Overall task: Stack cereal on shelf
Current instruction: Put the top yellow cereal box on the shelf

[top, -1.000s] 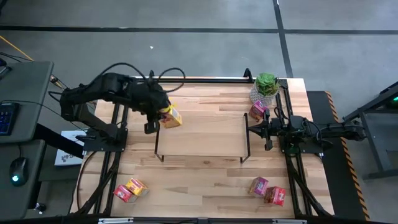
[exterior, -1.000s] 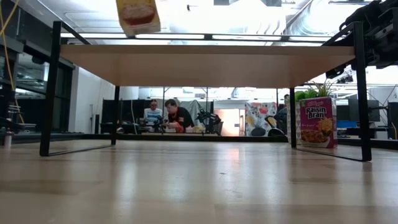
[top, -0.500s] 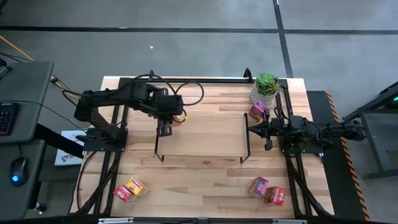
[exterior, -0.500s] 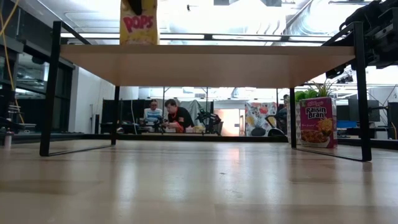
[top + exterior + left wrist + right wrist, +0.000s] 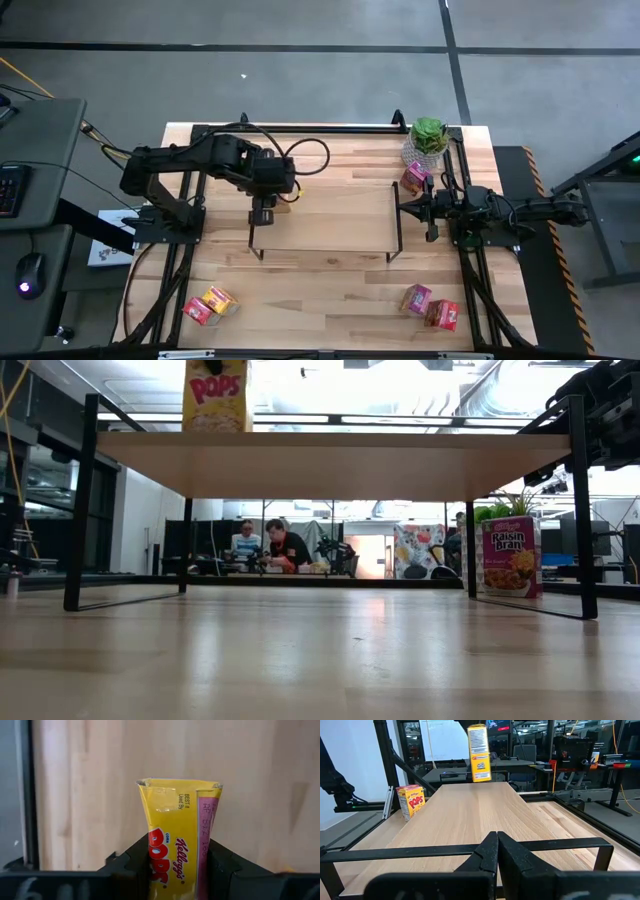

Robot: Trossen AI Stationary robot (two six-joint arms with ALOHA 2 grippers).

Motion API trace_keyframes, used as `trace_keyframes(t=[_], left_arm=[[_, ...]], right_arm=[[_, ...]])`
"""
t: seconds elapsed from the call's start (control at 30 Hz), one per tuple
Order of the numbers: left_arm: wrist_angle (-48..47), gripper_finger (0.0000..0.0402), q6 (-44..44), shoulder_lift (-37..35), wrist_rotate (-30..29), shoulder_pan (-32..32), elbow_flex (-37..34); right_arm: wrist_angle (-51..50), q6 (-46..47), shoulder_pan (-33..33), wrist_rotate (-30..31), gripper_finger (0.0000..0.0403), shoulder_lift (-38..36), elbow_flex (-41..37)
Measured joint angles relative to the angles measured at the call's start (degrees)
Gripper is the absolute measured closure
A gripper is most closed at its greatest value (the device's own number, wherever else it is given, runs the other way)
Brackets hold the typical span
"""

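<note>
The shelf (image 5: 330, 225) stands mid-table on black wire legs. My left gripper (image 5: 263, 207) points down over its left end, shut on a yellow cereal box (image 5: 216, 395), which the gripper hides in the high view. The box (image 5: 479, 752) stands upright just over the shelf top. My right gripper (image 5: 496, 847) is shut and holds nothing, level at the shelf's right end. A pink box (image 5: 413, 177) stands on the table by the plant. A red and a yellow box (image 5: 208, 304) lie near left. A pink and a red one (image 5: 430, 306) lie near right. My left gripper pinches the yellow box between its two fingers (image 5: 132, 865), on two opposite sides at its upper part (image 5: 172, 870). The fingers come from above, pointing down. The box hangs upright below them, its lower end (image 5: 180, 785) at the shelf top; whether it touches there I cannot tell.
A potted green plant (image 5: 428, 135) stands at the table's far right corner. The shelf top right of the held box is bare wood (image 5: 470, 815). Black frame rails (image 5: 300, 128) run along the table's edges. People sit in the room beyond (image 5: 268, 545).
My left gripper has gone toward the table's right edge and down, from beside the shelf's left end to above it, tipping to point more steeply down. The yellow box went with it, turned from tilted to upright, and sank toward the shelf top.
</note>
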Motion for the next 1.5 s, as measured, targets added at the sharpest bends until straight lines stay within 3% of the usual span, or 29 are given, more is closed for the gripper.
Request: trace_keyframes(t=[0.43, 0.63, 0.97, 1.5], left_arm=[[-0.01, 0.0284, 1.85, -0.07, -1.77, 0.15, -1.99], [0.52, 0.0284, 0.74, -0.99, -4.20, 0.15, -6.63], [1.83, 0.0281, 1.69, -1.11, -8.92, 0.11, -7.44], [2.58, 0.0189, 3.87, -1.01, -8.80, 0.22, -7.54]], right_arm=[[-0.02, 0.00, 0.02, 0.01, 0.0402, 0.00, -0.01], [0.00, 0.00, 0.02, 0.11, 0.0402, 0.00, 0.00], [-0.07, -0.02, 0.00, 0.07, 0.0402, 0.00, -0.01], [-0.17, 0.00, 0.00, -0.04, 0.0402, 0.00, 0.00]])
